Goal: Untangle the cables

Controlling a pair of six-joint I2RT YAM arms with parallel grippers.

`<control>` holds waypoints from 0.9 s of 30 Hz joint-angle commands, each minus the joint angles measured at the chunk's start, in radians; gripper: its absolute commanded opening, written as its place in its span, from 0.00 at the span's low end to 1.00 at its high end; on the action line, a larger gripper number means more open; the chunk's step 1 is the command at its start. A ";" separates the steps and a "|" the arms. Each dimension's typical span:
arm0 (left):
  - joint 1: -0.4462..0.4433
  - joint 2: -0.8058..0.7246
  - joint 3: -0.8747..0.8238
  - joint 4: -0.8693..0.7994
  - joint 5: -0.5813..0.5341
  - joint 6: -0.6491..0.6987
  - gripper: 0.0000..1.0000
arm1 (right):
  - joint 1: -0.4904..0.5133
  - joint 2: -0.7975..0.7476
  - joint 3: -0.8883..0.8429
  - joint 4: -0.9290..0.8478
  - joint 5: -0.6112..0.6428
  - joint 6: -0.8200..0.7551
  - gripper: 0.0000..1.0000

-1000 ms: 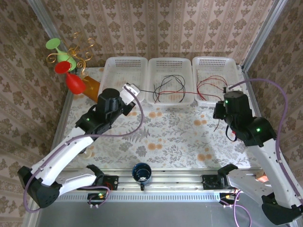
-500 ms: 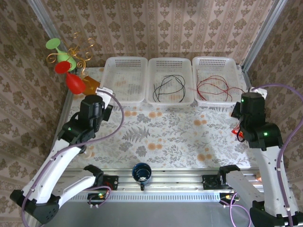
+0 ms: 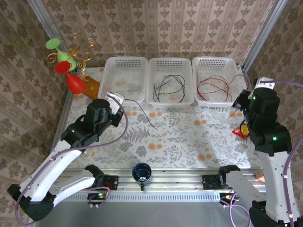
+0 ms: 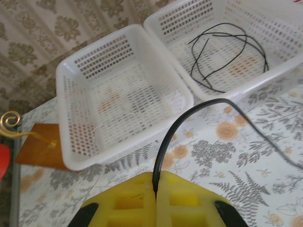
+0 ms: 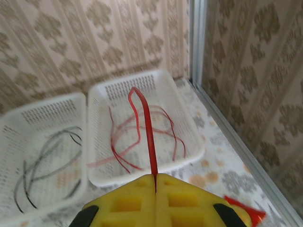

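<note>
1. Nearest to my bases, a dark blue cup [image 3: 141,172] sits at the front edge of the bench [image 3: 180,137], between my two arms.
2. My left gripper [image 4: 156,189] is clenched on a black cable [image 4: 164,142]; the yellow pads meet with the cable pinched in the seam between them.
3. From the pads that black cable rises, arches over to the right and comes down onto the flowered cloth, its free end lying in front of the middle basket [image 3: 169,59].
4. My right gripper [image 5: 155,187] is clenched on a red cable [image 5: 150,142], which stands up almost straight from the closed pads and bends over at its top.
5. A small orange-red object [image 3: 242,131] lies on the bench at the right edge, beside my right arm.
6. Three white baskets stand side by side along the far edge of the bench.
7. The left basket [image 3: 125,59] has no cables in it.
8. The middle basket holds loose black cables [image 3: 168,86] in overlapping loops.
9. The right basket [image 3: 214,58] holds red cables [image 3: 211,85], also loosely looped.
10. Left of the baskets a brown board [image 3: 92,85] lies by a red and green ornament [image 3: 66,66] with gold curls.
11. Patterned wallpaper covers the walls behind.
</note>
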 commanded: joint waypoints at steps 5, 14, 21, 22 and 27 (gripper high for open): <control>-0.085 0.064 -0.014 0.086 0.011 -0.029 0.00 | -0.003 0.118 0.173 0.140 -0.041 -0.050 0.00; -0.173 0.121 -0.024 0.141 0.000 -0.066 0.00 | -0.004 0.267 0.233 0.252 0.002 -0.148 0.00; -0.190 0.128 -0.009 0.145 -0.006 -0.056 0.00 | -0.009 0.395 0.236 0.348 0.016 -0.222 0.00; -0.193 0.128 -0.007 0.140 -0.013 -0.053 0.00 | -0.011 0.419 0.233 0.349 0.031 -0.229 0.00; -0.199 0.120 -0.002 0.116 -0.029 -0.051 0.00 | -0.011 0.527 0.169 0.376 0.102 -0.223 0.00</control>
